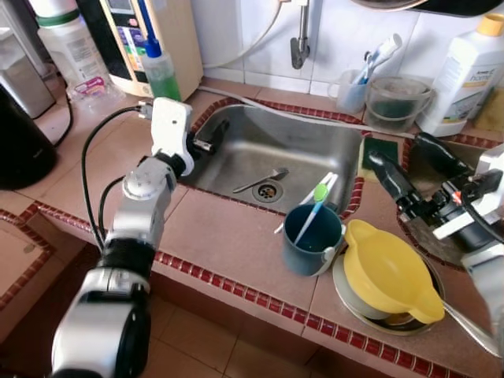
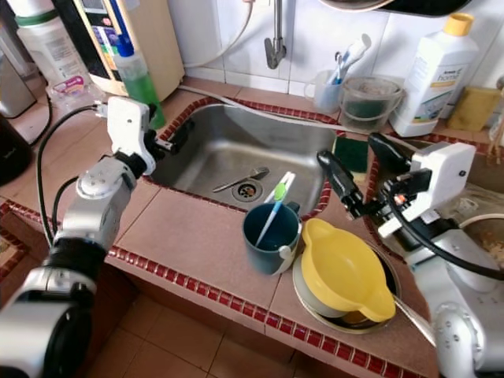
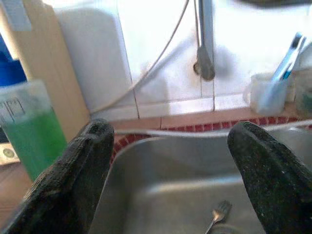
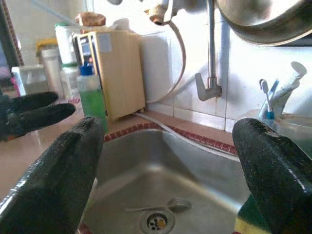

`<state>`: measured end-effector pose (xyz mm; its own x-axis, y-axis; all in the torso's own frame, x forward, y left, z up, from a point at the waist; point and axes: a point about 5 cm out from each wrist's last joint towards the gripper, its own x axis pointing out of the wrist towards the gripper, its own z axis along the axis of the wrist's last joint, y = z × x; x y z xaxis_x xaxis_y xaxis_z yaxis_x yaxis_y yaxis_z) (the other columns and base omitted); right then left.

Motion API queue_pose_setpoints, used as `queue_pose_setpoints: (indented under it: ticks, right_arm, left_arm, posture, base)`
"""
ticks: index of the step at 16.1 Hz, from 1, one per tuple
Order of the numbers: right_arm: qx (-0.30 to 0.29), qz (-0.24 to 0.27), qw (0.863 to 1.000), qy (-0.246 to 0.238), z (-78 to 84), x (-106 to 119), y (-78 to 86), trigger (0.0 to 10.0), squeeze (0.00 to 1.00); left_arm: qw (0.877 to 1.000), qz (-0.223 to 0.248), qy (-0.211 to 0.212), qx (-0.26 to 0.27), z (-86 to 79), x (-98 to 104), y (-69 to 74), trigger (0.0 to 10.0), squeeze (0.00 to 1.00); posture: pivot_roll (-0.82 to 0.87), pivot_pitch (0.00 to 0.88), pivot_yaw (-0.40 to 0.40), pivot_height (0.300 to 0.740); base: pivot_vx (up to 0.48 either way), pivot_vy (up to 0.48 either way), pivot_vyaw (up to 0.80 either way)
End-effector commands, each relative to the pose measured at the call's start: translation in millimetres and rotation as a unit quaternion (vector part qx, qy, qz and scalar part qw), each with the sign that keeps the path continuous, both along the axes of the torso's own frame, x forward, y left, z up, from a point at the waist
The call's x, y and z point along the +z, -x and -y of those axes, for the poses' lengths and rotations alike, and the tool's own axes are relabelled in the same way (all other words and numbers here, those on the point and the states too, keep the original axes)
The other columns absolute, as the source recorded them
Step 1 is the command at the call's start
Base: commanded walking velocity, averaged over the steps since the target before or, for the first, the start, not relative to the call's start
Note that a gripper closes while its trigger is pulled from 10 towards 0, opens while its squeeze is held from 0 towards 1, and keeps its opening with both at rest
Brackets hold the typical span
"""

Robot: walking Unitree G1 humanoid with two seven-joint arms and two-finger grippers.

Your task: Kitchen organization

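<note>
My right gripper (image 2: 358,175) hovers at right rim of sink (image 2: 311,153), fingers spread wide, empty. My left gripper (image 1: 206,138) at sink's left rim, fingers also wide, holding nothing. Likely target: fork (image 1: 262,180) in sink beside drain. I judge: approach steeply, close across thin handle; polished steel on steel slips. Blue mug (image 2: 272,236) at sink's front rim, glossy, holds green-white toothbrush (image 2: 273,206). Yellow plastic funnel-bowl (image 2: 344,270) right of mug, smooth, in round metal dish. Green sponge (image 2: 351,153) on sink's right rim.
</note>
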<state>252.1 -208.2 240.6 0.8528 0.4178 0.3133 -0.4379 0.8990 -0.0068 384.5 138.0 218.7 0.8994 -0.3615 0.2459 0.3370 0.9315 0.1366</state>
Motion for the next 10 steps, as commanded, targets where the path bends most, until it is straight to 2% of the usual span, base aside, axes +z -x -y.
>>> queue_pose_setpoints:
  ticks: [1,5,9,10]
  right_arm:
    - [-0.002,0.022,1.000,-0.010,-7.8,5.8,2.4,10.0,0.00]
    - [-0.043,0.027,0.997,-0.054,-18.7,2.1,-1.3,10.0,0.00]
    - [-0.031,0.026,0.995,-0.089,-38.5,2.1,-6.9,10.0,0.00]
    - [-0.025,0.024,0.995,-0.093,-48.9,0.0,-9.4,10.0,0.00]
  left_arm:
    - [1.000,0.005,0.023,0.004,-1.0,3.1,5.0,10.0,0.00]
    - [0.999,0.020,0.036,0.028,3.5,1.8,22.8,10.0,0.00]
    - [0.998,0.025,0.050,0.030,10.2,10.7,34.9,10.0,0.00]
    - [0.998,0.027,0.051,0.030,13.0,9.0,40.8,10.0,0.00]
  posture:
    - [-0.36,0.084,0.116,0.740]
    - [-0.34,0.082,0.115,0.740]
    - [-0.33,0.069,0.104,0.740]
    - [-0.32,0.063,0.098,0.740]
  base:
    - [0.000,0.000,0.00]
    - [0.000,0.000,0.00]
    - [0.000,0.000,0.00]
    - [0.000,0.000,0.00]
